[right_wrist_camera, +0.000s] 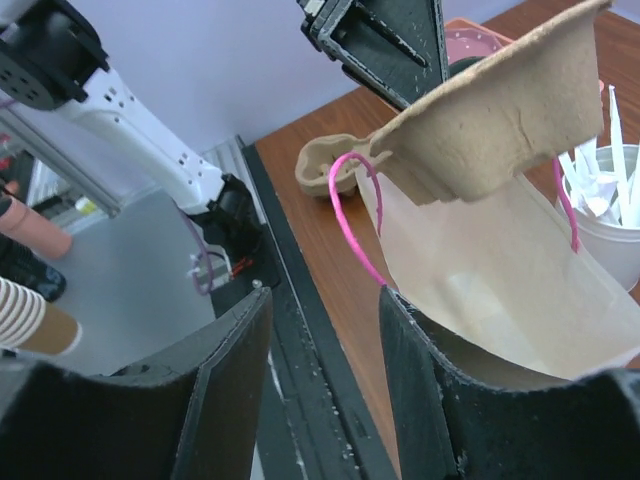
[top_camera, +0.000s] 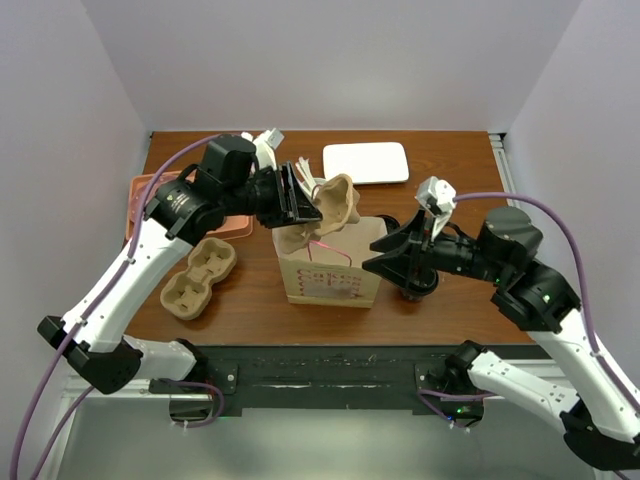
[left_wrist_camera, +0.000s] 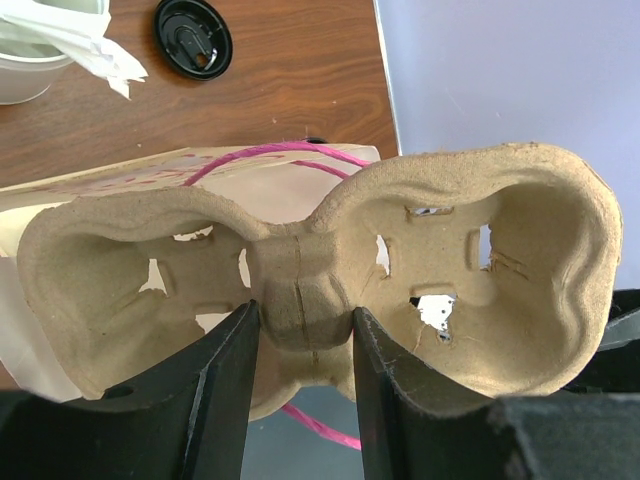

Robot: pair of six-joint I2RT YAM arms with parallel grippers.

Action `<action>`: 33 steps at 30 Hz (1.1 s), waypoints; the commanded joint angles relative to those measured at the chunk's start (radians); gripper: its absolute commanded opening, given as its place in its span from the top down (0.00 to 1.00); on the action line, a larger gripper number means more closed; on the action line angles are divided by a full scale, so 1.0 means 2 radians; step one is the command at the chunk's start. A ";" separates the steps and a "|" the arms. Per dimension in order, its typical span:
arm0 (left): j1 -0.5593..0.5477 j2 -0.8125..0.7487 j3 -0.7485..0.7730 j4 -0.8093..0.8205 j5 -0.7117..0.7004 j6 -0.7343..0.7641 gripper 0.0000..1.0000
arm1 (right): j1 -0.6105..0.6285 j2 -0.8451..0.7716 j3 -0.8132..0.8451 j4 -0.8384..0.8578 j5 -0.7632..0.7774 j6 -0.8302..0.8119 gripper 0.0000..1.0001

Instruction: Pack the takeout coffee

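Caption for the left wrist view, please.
Left gripper holds a pulp carrier by its middle, over the bag.

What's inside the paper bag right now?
Only bare pale inner wall shows in the bag from the right wrist view. The cardboard cup carrier, held by the left gripper, covers most of the mouth, so the bottom is hidden.

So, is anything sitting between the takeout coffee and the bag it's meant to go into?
Yes. The left gripper holds a pulp cup carrier over the open mouth of the paper bag, blocking most of it. The coffee stands on the table to the right of the bag.
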 commanded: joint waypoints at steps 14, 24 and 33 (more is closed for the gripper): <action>-0.009 0.009 0.001 -0.027 0.013 0.016 0.80 | 0.020 0.065 0.017 0.055 -0.036 -0.117 0.47; -0.012 0.009 -0.001 -0.020 0.021 0.015 0.81 | 0.031 0.079 0.002 0.059 -0.035 -0.159 0.51; -0.011 0.010 -0.003 -0.022 0.024 0.017 0.82 | 0.048 0.089 -0.003 0.064 -0.022 -0.167 0.64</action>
